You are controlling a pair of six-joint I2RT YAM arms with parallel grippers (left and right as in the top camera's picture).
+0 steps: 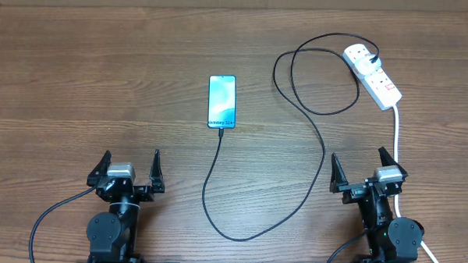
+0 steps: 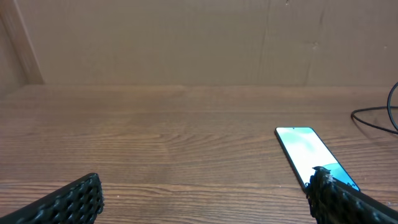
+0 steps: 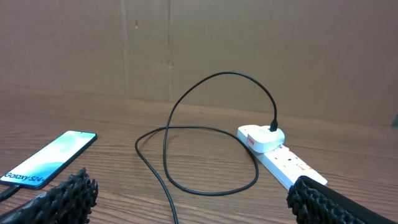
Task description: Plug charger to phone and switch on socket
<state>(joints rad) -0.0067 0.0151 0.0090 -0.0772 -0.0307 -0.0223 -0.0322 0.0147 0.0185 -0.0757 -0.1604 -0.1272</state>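
The phone [image 1: 222, 101] lies face up mid-table with a lit blue-teal screen; it also shows in the left wrist view [image 2: 311, 154] and the right wrist view [image 3: 51, 158]. The charger's black cable [image 1: 321, 146] runs from the phone's near edge, loops across the table, and ends in a plug seated in the white socket strip [image 1: 374, 76], which also shows in the right wrist view [image 3: 283, 162]. My left gripper [image 1: 129, 173] is open and empty near the front edge, below and left of the phone. My right gripper [image 1: 367, 177] is open and empty, in front of the socket.
The socket's thick white cord [image 1: 396, 137] runs down past my right arm to the table's front right. A brown cardboard wall [image 3: 249, 43] stands behind the wooden table.
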